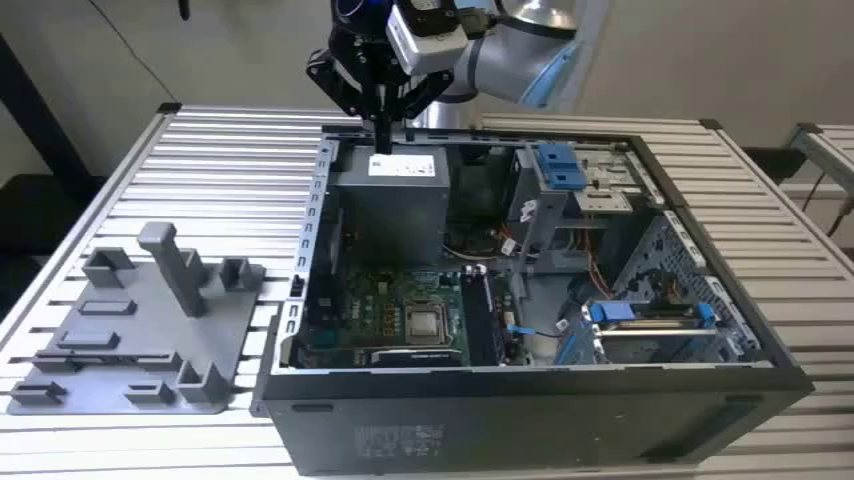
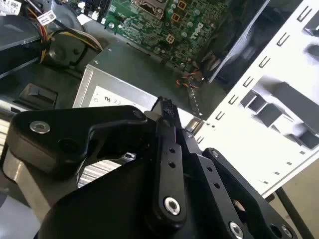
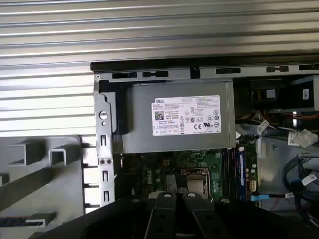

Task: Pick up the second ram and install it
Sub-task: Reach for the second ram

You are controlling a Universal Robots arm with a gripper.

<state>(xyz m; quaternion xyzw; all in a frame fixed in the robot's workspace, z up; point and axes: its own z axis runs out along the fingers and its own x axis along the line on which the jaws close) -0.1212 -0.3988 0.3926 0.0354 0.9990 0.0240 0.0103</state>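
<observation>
My gripper (image 1: 383,140) hangs point-down over the grey power supply (image 1: 400,190) at the back of the open computer case (image 1: 534,375). Its black fingers (image 2: 169,144) press together and I see nothing between them. In the first wrist view the power supply (image 3: 179,122) lies straight below, with the green motherboard (image 3: 199,159) beside it. Long dark memory slots (image 3: 234,169) run beside the processor socket, also in the exterior view (image 1: 478,310). The second ram is hidden; I cannot tell it apart from the slots.
A grey tray (image 1: 147,370) with upright holder blocks lies on the slatted table at the exterior view's left of the case. Blue drive brackets (image 1: 561,165) and cables fill the case's other half. The case walls stand around the motherboard.
</observation>
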